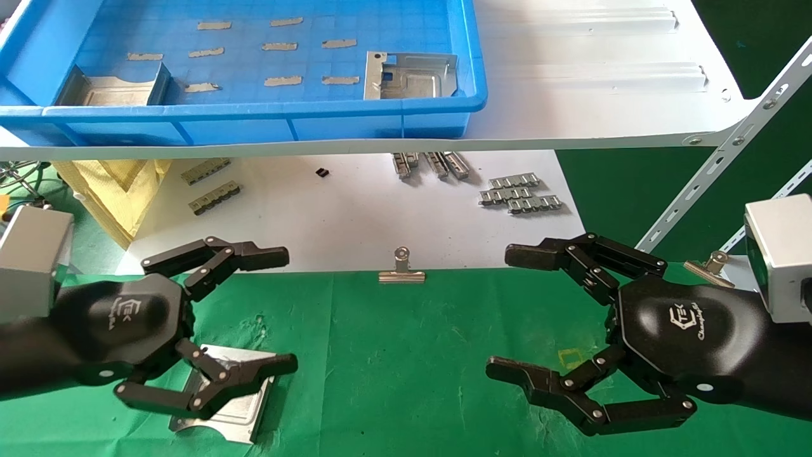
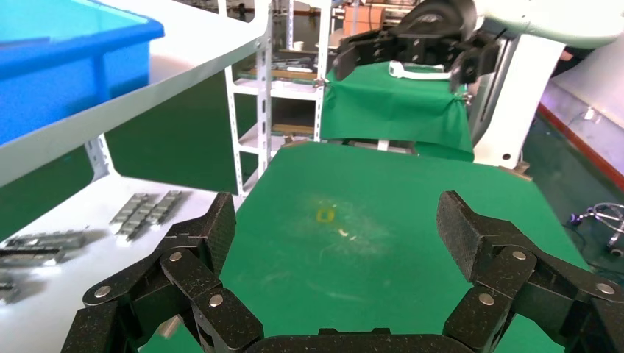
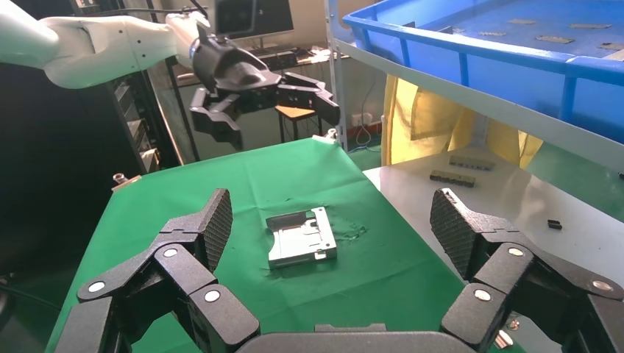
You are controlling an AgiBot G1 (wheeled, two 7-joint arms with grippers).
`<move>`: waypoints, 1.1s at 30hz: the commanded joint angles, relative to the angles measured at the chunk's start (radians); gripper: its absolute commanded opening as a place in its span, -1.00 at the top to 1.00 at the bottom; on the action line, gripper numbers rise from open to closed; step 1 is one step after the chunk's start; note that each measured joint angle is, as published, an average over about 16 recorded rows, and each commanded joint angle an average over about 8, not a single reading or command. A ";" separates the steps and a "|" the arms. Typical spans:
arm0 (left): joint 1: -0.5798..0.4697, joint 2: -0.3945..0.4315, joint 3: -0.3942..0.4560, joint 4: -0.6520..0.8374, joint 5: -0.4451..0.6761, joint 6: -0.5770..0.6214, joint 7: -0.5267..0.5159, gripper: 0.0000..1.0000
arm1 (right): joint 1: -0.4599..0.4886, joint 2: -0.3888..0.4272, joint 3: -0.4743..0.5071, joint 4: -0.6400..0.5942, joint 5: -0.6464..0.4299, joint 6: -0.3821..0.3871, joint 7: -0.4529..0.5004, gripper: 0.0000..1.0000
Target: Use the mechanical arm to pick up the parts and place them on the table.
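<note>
One silver stamped part (image 1: 244, 409) lies flat on the green table (image 1: 406, 355), at its front left; it also shows in the right wrist view (image 3: 302, 237). My left gripper (image 1: 284, 311) is open and empty, held above the table with its lower finger over that part in the head view. My right gripper (image 1: 506, 311) is open and empty above the table's right side, facing the left one. Two more parts (image 1: 114, 89) (image 1: 412, 76) sit in the blue bin (image 1: 254, 117). The left wrist view shows open fingers (image 2: 460, 224) over bare green cloth.
The blue bin stands on a white shelf (image 1: 602, 95) that overhangs the back. Below it a white sheet (image 1: 355, 216) carries small grey ridged strips (image 1: 520, 193). A silver clip (image 1: 401, 270) sits at the table's far edge. A shelf brace (image 1: 729, 158) slants at right.
</note>
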 commanded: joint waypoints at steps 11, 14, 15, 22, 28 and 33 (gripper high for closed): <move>0.084 -0.031 -0.119 -0.200 0.014 -0.020 -0.128 -1.00 | 0.000 0.000 0.000 0.000 0.000 0.000 0.000 -1.00; 0.102 -0.037 -0.144 -0.242 0.016 -0.024 -0.155 -1.00 | 0.000 0.000 0.000 0.000 0.000 0.000 0.000 -1.00; 0.107 -0.039 -0.151 -0.255 0.017 -0.025 -0.162 -1.00 | 0.000 0.000 0.000 0.000 0.000 0.000 0.000 -1.00; 0.122 -0.045 -0.173 -0.289 0.020 -0.029 -0.177 -1.00 | 0.000 0.000 0.000 0.000 0.000 0.000 0.000 -1.00; 0.118 -0.043 -0.165 -0.276 0.020 -0.029 -0.171 -1.00 | 0.000 0.000 0.000 0.000 0.000 0.000 0.000 -1.00; 0.114 -0.042 -0.160 -0.268 0.020 -0.028 -0.168 -1.00 | 0.000 0.000 0.000 0.000 0.000 0.000 0.000 -1.00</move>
